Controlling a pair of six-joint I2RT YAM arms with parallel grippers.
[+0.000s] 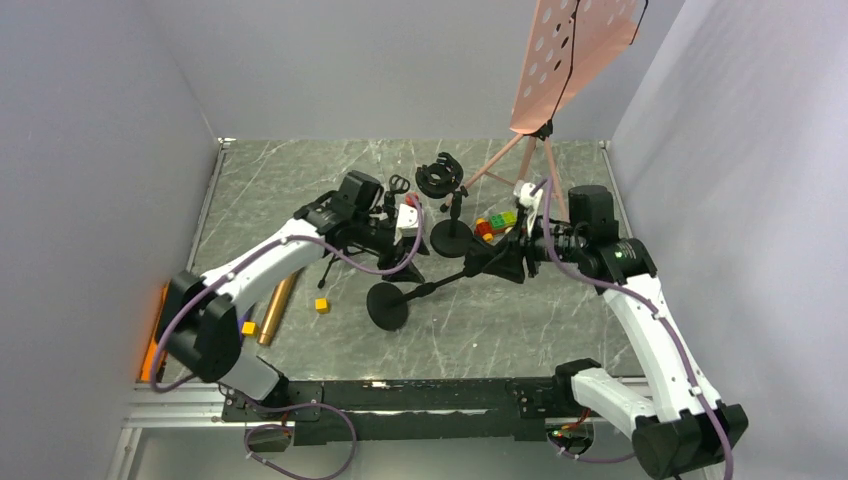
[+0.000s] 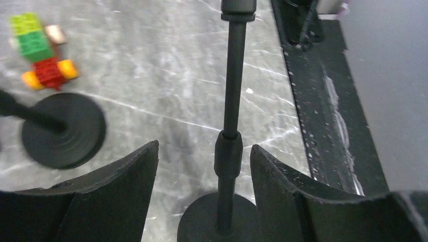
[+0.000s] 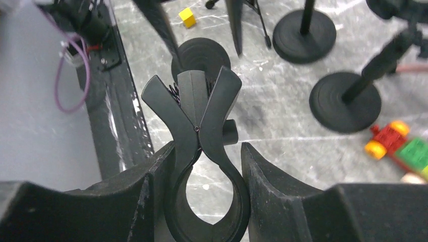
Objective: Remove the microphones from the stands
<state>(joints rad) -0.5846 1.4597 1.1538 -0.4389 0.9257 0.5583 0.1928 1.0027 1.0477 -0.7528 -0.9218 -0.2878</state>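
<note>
A black stand leans over, its round base (image 1: 388, 306) on the table and its pole (image 1: 435, 287) rising to the right. My right gripper (image 1: 497, 262) is shut on the stand's black spring clip (image 3: 202, 116), its fingers (image 3: 267, 191) pressing the clip's ring from both sides. The ring is empty; no microphone shows in it. My left gripper (image 2: 204, 146) is open above the stand's base (image 2: 217, 222), a finger on either side of the pole (image 2: 233, 91) without touching it. It sits left of centre in the top view (image 1: 405, 245).
A second black stand (image 1: 452, 237) with an open holder (image 1: 440, 178) stands behind, next to a toy of coloured bricks (image 1: 495, 223). A third base (image 3: 304, 35) shows farther left. A pink music stand (image 1: 570, 60) is at the back right. A gold cylinder (image 1: 275, 310) and yellow cubes (image 1: 322, 305) lie left.
</note>
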